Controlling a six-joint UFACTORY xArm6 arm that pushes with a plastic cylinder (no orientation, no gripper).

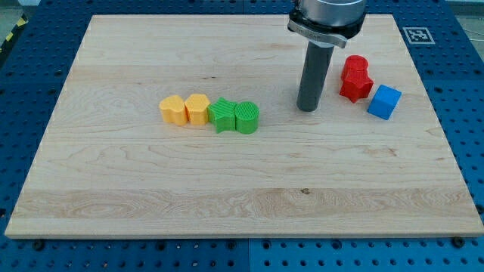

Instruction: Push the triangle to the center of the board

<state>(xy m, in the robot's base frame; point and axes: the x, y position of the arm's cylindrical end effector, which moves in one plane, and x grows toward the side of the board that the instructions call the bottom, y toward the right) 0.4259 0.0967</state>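
My tip (307, 109) rests on the wooden board (242, 189), right of centre. To its right, apart from it, stand a red round block (355, 66), a red star-like block (355, 86) just below it, and a blue block (384, 102) that looks cube-like. To the tip's left a row of touching blocks runs across the middle: a yellow block (173, 109), a second yellow block (197, 109), a green star (222, 115) and a green cylinder (247, 118). I cannot make out a clear triangle shape on any block.
The arm's grey flange (326, 19) hangs over the board's top right part. A black-and-white marker (417, 34) sits at the board's top right corner. A blue perforated table (469, 113) surrounds the board.
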